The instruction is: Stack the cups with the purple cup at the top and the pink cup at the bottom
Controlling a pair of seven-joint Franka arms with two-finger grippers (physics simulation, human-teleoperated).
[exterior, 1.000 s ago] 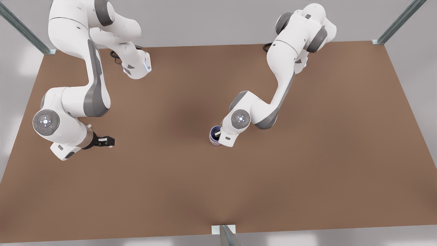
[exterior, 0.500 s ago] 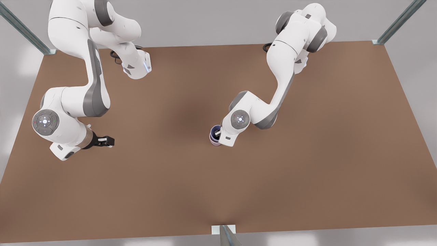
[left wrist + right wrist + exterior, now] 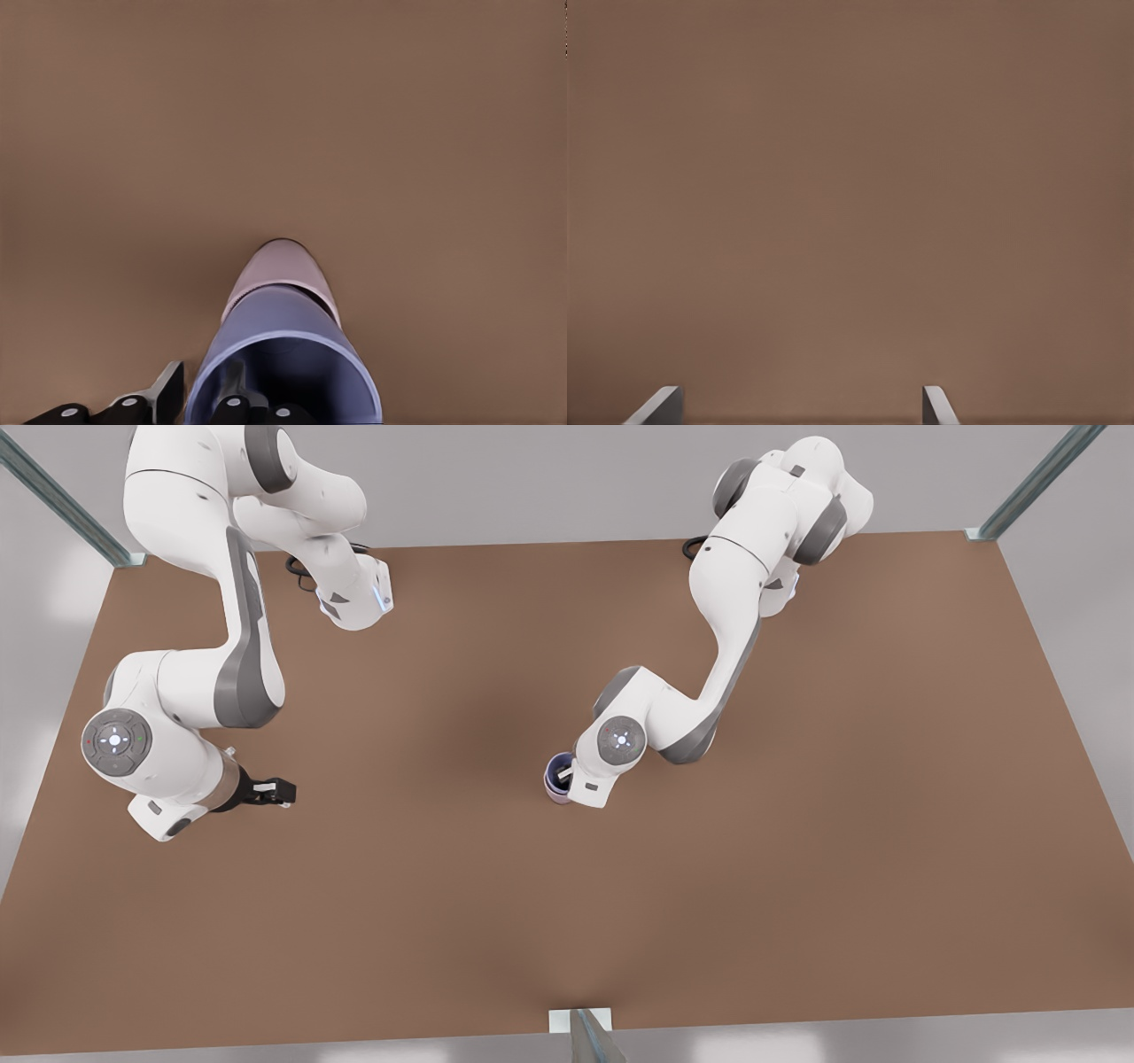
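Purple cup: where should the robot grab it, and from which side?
By its rim wall, from above: the purple cup stands upright, nested in the pink cup, mouth open. The left gripper is at that rim; the right gripper waits apart.

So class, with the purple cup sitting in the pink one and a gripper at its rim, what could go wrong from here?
1. The left gripper straddles the purple cup's wall; lifting without clearing it could drag that cup out of the pink cup.
2. A sideways pull could tip the stack.
The right gripper waits apart, open.
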